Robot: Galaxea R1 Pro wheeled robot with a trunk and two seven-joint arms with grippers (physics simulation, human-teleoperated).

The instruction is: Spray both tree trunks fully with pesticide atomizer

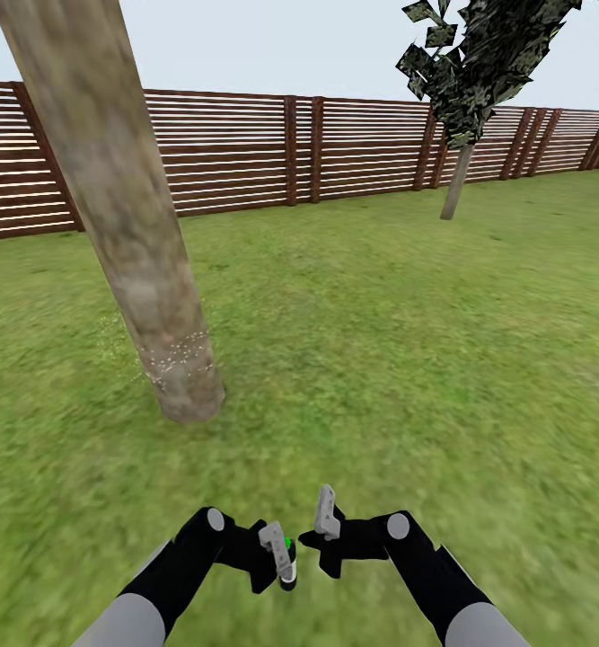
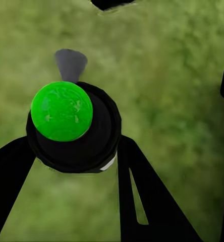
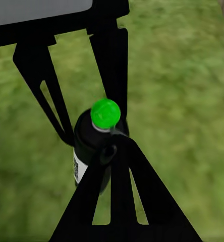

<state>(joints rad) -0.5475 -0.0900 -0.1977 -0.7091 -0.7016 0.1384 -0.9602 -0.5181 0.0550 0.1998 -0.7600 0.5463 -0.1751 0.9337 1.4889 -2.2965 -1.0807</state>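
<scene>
The pesticide atomizer (image 1: 287,568) is a small black bottle with a bright green cap (image 2: 61,111), held low over the grass. My left gripper (image 1: 281,555) is shut on the atomizer's body (image 2: 99,138), one finger (image 2: 142,196) on each side. My right gripper (image 1: 328,530) hangs just beside it, and the right wrist view shows its fingers (image 3: 137,201) closed together, tips at the atomizer (image 3: 89,146) neck. One thick beige-grey tree trunk (image 1: 128,225) leans ahead on the left, with white pesticide specks (image 1: 180,355) near its base. The second tree (image 1: 468,81) stands far right.
A brown slatted fence (image 1: 245,153) runs across the back of the lawn (image 1: 380,341). Grass stretches open between the two trees and to the right. The near trunk's foot (image 1: 191,404) is a short way ahead-left of my arms.
</scene>
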